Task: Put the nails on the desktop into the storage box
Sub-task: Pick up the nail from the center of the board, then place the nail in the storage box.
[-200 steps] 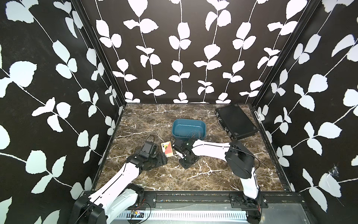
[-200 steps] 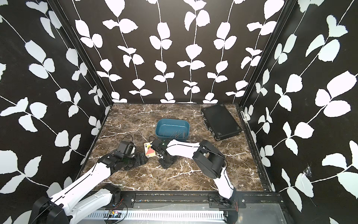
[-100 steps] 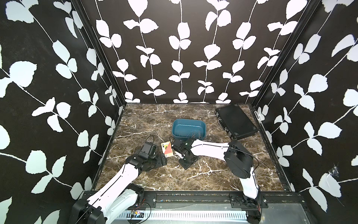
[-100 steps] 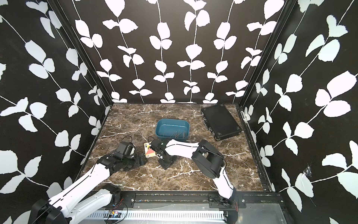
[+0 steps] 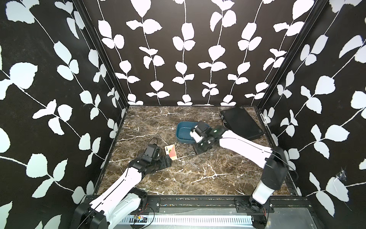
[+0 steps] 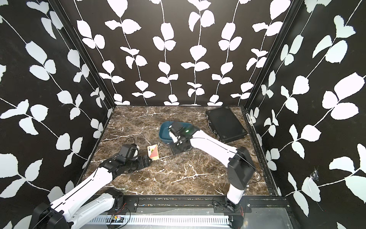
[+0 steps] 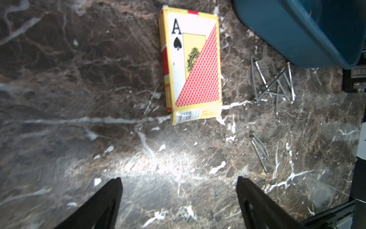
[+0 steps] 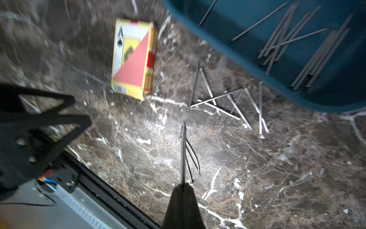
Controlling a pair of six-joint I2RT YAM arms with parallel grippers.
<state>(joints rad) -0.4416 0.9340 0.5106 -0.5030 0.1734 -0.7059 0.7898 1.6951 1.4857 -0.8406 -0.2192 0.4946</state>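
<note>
Pinching a nail (image 8: 183, 150) in the closed right hand (image 8: 183, 187), lower centre of frame; holding the left hand (image 7: 179, 184) wide open, empty.

The right gripper (image 5: 198, 152) has risen off the desktop (image 5: 217, 178) and swung toward the storage box (image 5: 184, 132). Its jaws have pinched fully together, now gripping a nail (image 8: 183, 150).

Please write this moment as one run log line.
right end effector: shut on one nail | left end effector: open, empty | storage box: several nails inside | desktop: loose nails beside storage box
</note>
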